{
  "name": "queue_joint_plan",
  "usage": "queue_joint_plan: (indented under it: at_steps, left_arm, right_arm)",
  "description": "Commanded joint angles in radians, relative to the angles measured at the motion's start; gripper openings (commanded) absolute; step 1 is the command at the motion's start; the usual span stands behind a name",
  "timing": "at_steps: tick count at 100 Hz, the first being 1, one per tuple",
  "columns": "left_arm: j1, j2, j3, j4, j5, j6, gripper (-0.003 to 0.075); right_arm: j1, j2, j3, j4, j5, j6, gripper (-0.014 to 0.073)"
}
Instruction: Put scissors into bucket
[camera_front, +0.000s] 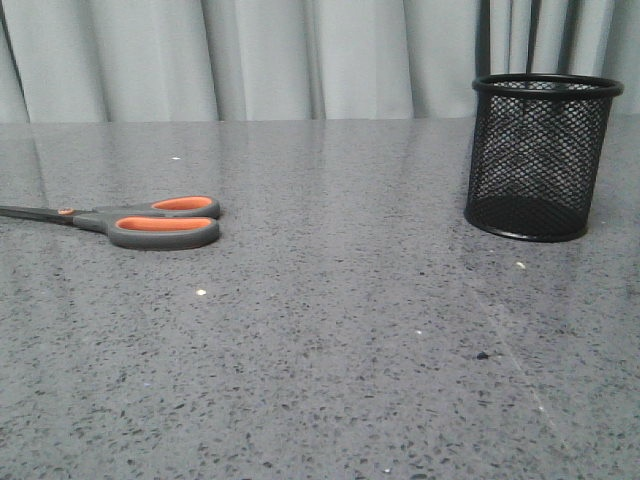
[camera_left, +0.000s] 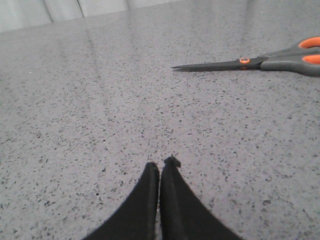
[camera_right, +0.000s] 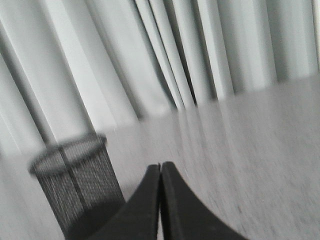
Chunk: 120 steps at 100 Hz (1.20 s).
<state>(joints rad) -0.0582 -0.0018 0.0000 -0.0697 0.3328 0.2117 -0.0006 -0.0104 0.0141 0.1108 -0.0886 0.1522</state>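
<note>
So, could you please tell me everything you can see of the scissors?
The scissors lie flat on the grey speckled table, at the left in the front view, far from the bucket. The handles are dark grey with orange inner loops, and an orange dot marks the pivot. The long dark blades are closed and point left, away from the bucket. Only the table touches them; the left gripper is shut and well short of them.

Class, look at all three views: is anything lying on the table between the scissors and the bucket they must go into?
Nothing visible does. The scissors lie flat on the left, the bucket stands upright on the right, and only bare table with a few tiny specks lies between them.
</note>
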Motion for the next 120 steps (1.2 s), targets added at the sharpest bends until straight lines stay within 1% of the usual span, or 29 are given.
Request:
queue_joint_plan:
  at_steps: [1,12,17,27,34,41,46,51,56,58,63,67,72,76,84,88,91,96,100,103,107,108,110,111,112,114,115,119,120]
  left_arm:
    - [0.0,-0.028,0.04,-0.002,-0.1,-0.011,-0.002]
    - [0.0,-0.028,0.04,-0.002,-0.188,-0.011,-0.0019]
    - [0.0,-0.028,0.04,-0.002,-0.21,-0.011,-0.002]
    - [0.0,-0.028,0.04,-0.006,-0.248,-0.011,-0.002]
    - [0.0,-0.028,0.04,-0.067,-0.281,-0.013,-0.0019]
    - [0.0,-0.028,0.04,-0.218,-0.325,-0.018,-0.002]
    - [0.0,-0.028,0.04,-0.383,-0.371,-0.02,-0.002]
    - [0.0,-0.028,0.038,-0.592,-0.411,-0.02,-0.002]
    - [0.0,-0.028,0.038,-0.743,-0.457,-0.02,-0.0019]
    - [0.0,-0.028,0.036,-0.796,-0.466,-0.02,-0.0019]
    - [0.0,-0.028,0.032,-0.868,-0.493,-0.02,-0.0019]
    - [0.0,-0.028,0.023,-0.875,-0.491,-0.02,-0.0019]
    - [0.0,-0.028,-0.004,-0.853,-0.451,-0.02,-0.002]
    - [0.0,-0.022,-0.039,-0.813,-0.385,-0.018,-0.002]
    - [0.0,0.011,-0.127,-0.664,-0.22,0.01,-0.0019]
    - [0.0,0.04,-0.18,-0.612,-0.166,0.034,-0.0018]
    - [0.0,0.064,-0.216,-0.577,-0.125,0.059,-0.0018]
    - [0.0,0.112,-0.278,-0.554,-0.083,0.135,-0.0007]
    - [0.0,0.159,-0.33,-0.554,-0.058,0.198,0.0031]
    - [0.0,0.195,-0.364,-0.554,-0.033,0.258,0.0075]
    - [0.0,0.251,-0.414,-0.554,-0.005,0.313,0.0162]
    - [0.0,0.271,-0.422,-0.554,0.006,0.334,0.0197]
    - [0.0,0.29,-0.445,-0.554,0.022,0.364,0.0232]
    - [-0.002,0.309,-0.46,-0.554,0.026,0.373,0.0251]
    - [-0.004,0.318,-0.467,-0.554,0.031,0.382,0.0304]
    - [-0.013,0.344,-0.485,-0.554,0.031,0.399,0.0338]
    - [-0.017,0.36,-0.491,-0.554,0.031,0.405,0.0368]
    - [-0.041,0.398,-0.525,-0.55,0.034,0.412,0.0433]
    - [-0.045,0.413,-0.531,-0.549,0.036,0.418,0.044]
  right_arm:
    - [-0.007,-0.023,0.004,0.084,-0.182,-0.002,-0.0045]
    - [-0.007,-0.023,0.0,0.228,-0.18,-0.002,-0.0045]
    - [-0.007,-0.023,0.0,0.27,-0.168,-0.002,-0.0045]
    - [-0.007,-0.023,0.0,0.279,-0.143,-0.002,-0.0045]
    - [-0.007,-0.023,-0.005,0.279,-0.143,-0.002,-0.0045]
    - [-0.007,-0.023,-0.023,0.279,-0.131,-0.002,-0.0045]
    - [-0.007,-0.023,-0.044,0.277,-0.119,-0.002,-0.0045]
    - [-0.007,-0.023,-0.067,0.272,-0.109,-0.002,-0.0045]
    - [-0.007,-0.023,-0.099,0.251,-0.092,-0.002,-0.0045]
    - [-0.007,-0.021,-0.108,0.241,-0.085,-0.002,-0.0045]
    - [-0.007,-0.019,-0.149,0.185,-0.048,-0.002,-0.0045]
    - [-0.007,-0.014,-0.18,0.148,-0.019,-0.002,-0.0045]
    - [-0.005,-0.002,-0.231,0.088,0.044,-0.002,-0.0045]
    - [-0.002,0.013,-0.279,0.03,0.111,-0.002,-0.0045]
    - [0.006,0.062,-0.38,-0.068,0.257,-0.004,-0.0048]
    - [0.013,0.087,-0.421,-0.105,0.313,-0.004,-0.0048]
    - [0.018,0.114,-0.461,-0.136,0.366,-0.01,-0.0048]
    - [0.028,0.152,-0.512,-0.149,0.434,-0.047,-0.0047]
    - [0.035,0.18,-0.546,-0.149,0.475,-0.095,-0.0044]
    - [0.04,0.207,-0.576,-0.144,0.511,-0.123,-0.0041]
    - [0.048,0.233,-0.604,-0.137,0.542,-0.152,-0.003]
    - [0.048,0.243,-0.614,-0.134,0.555,-0.152,-0.0027]
    - [0.054,0.258,-0.628,-0.132,0.571,-0.161,-0.0013]
    - [0.057,0.263,-0.633,-0.129,0.577,-0.161,0.0]
    - [0.058,0.273,-0.642,-0.129,0.586,-0.161,0.0007]
    - [0.064,0.282,-0.65,-0.125,0.595,-0.161,0.0034]
    - [0.066,0.291,-0.658,-0.12,0.603,-0.161,0.0044]
    - [0.076,0.316,-0.678,-0.111,0.62,-0.161,0.0122]
    - [0.078,0.32,-0.681,-0.105,0.622,-0.161,0.0153]
